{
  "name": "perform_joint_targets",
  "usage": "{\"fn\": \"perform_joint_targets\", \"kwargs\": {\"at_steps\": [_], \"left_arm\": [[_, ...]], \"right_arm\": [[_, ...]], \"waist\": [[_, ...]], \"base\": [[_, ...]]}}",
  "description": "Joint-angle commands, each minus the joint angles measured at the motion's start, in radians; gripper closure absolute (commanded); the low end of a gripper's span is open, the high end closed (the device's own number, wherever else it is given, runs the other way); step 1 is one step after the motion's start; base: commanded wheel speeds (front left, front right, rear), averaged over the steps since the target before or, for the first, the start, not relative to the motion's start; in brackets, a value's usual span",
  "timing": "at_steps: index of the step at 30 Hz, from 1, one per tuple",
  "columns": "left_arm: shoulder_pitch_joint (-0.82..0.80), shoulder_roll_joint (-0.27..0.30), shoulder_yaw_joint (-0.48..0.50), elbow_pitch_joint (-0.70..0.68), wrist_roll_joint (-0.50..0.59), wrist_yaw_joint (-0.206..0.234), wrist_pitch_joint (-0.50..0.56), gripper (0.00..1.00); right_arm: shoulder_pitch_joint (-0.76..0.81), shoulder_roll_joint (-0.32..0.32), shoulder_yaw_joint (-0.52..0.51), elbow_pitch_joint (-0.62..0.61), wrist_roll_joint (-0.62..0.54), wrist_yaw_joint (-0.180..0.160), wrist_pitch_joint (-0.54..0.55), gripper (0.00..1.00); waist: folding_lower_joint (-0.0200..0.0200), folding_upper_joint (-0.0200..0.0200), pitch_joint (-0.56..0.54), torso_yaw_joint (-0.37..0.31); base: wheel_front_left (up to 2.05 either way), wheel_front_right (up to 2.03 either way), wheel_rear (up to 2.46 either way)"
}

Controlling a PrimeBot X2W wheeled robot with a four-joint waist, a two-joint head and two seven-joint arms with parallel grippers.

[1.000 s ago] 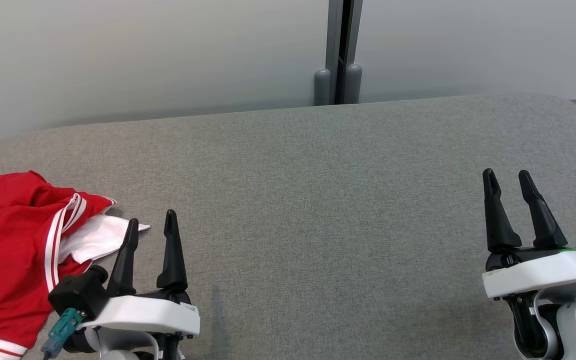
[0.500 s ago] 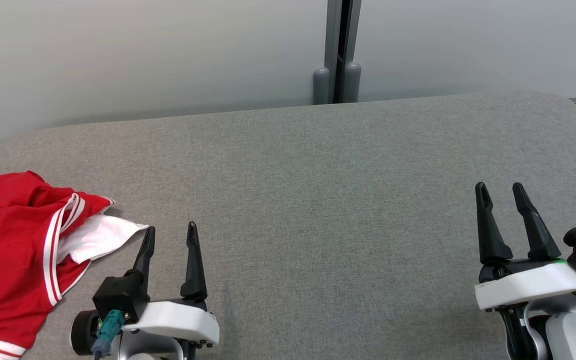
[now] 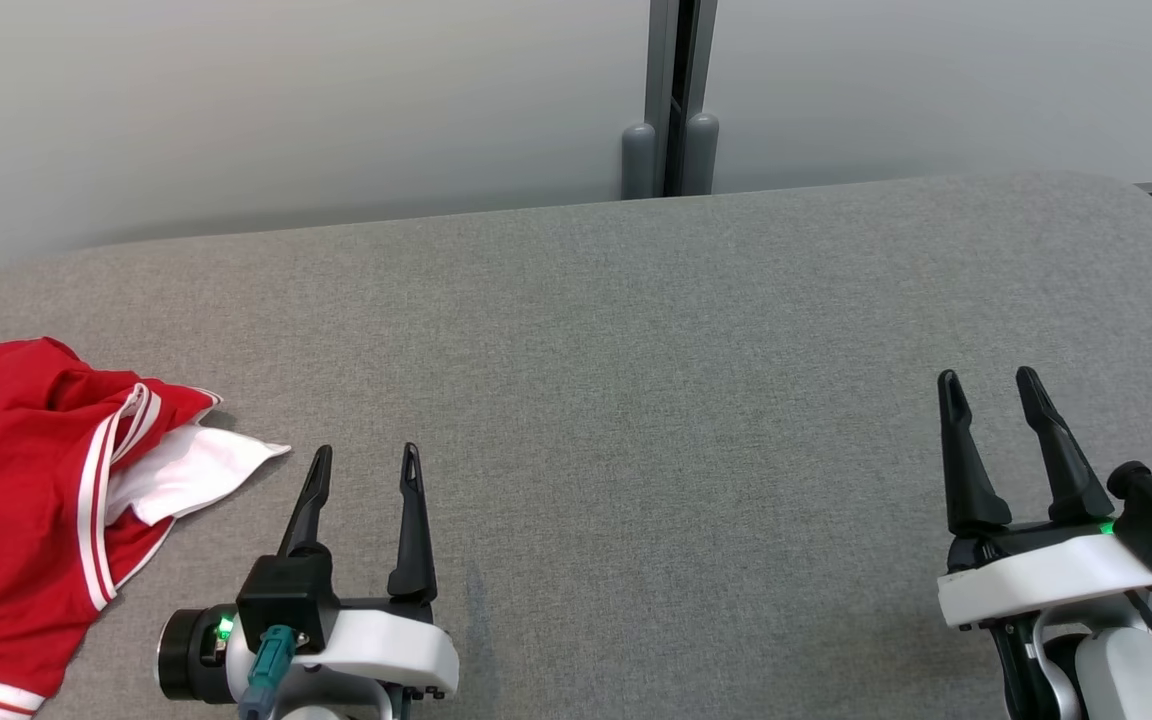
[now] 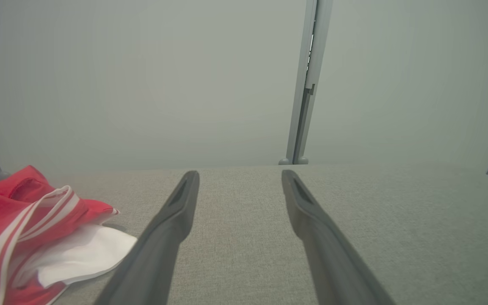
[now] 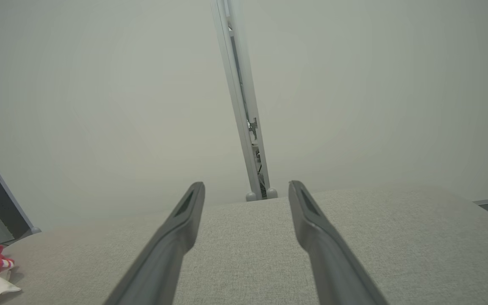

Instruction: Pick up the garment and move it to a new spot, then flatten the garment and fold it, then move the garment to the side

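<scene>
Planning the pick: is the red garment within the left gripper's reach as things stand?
Probably yes: the left gripper, open, sits beside the garment, with only bare grey surface between them.

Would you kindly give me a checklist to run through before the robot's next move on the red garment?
1. Left gripper open, nothing held: ok.
2. Right gripper open, nothing held: ok.
3. Left gripper apart from garment: ok.
4. The garment lying flat on grey surface: not ok, bunched.
5. Whole garment in head view: not ok, cut off at the picture's edge.
</scene>
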Motion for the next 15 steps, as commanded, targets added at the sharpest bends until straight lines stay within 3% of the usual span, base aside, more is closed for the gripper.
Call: {"fn": "perform_joint_targets", "kwargs": {"at_steps": [1, 15], "left_arm": [[-0.020, 0.002, -0.003, -0.001, 0.017, 0.008, -0.007, 0.00], [0.010, -0.021, 0.064, -0.001, -0.048, -0.039, -0.032, 0.00]], "right_arm": [[-0.001, -0.003, -0.001, -0.002, -0.021, 0.002, -0.010, 0.00], [0.005, -0.002, 0.008, 0.018, -0.068, 0.002, -0.041, 0.00]], "waist": [[0.0000, -0.0001, 0.001, 0.000], [0.0000, -0.0001, 0.000, 0.007]], "base": [[0.00, 0.00, 0.00], [0.00, 0.00, 0.00]]}}
